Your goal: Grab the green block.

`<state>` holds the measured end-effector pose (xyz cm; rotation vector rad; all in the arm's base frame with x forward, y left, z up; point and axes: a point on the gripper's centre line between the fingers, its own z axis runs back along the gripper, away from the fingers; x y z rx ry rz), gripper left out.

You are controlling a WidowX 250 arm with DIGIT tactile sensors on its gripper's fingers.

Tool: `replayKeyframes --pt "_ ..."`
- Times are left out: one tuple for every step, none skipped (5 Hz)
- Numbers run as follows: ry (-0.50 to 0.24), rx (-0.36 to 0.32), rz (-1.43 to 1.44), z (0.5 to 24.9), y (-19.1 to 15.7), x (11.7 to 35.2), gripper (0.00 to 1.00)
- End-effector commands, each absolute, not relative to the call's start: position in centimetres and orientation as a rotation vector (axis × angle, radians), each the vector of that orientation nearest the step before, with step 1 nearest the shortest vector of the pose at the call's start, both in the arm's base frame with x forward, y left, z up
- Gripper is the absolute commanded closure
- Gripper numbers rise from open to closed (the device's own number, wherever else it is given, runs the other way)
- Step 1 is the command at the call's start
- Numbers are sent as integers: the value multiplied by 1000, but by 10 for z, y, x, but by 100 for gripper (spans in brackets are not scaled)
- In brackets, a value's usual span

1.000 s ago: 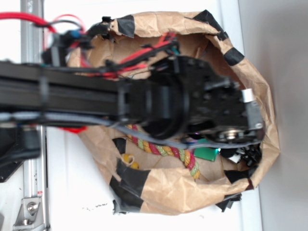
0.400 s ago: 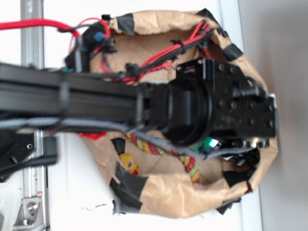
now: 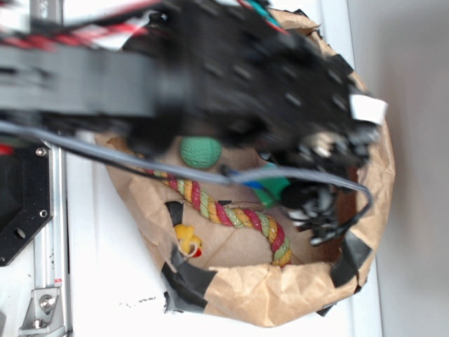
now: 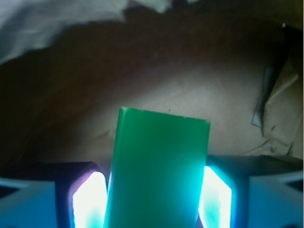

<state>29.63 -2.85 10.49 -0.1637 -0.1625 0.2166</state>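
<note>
— Green plastic between lit pads: where does the green block (image 4: 156,171) sit?

— Squarely between the jaws of the gripper (image 4: 154,199), its long faces touching both glowing fingers (image 4: 88,199), its far end jutting out beyond the tips.

— Clenched on it, then?

— Yes, the jaws grasp the block. Beyond the tips lies the crumpled brown paper bag (image 3: 280,298); to one side of the jaws rest a green ball (image 3: 200,152) and a striped rope (image 3: 231,214).

A lab robot bench: white table (image 3: 105,281), metal rail (image 3: 49,232), wired arm (image 3: 231,77), taped paper bag (image 3: 280,295) of toys.
</note>
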Motion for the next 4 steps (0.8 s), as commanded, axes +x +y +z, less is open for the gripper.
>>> replayKeyframes --pt "-248 -278 86 153 -10 282 100" --pt "-223 -245 100 155 -9 279 100" --pt "-203 -179 160 152 -4 279 100" --pt "-191 -155 182 148 -2 283 100"
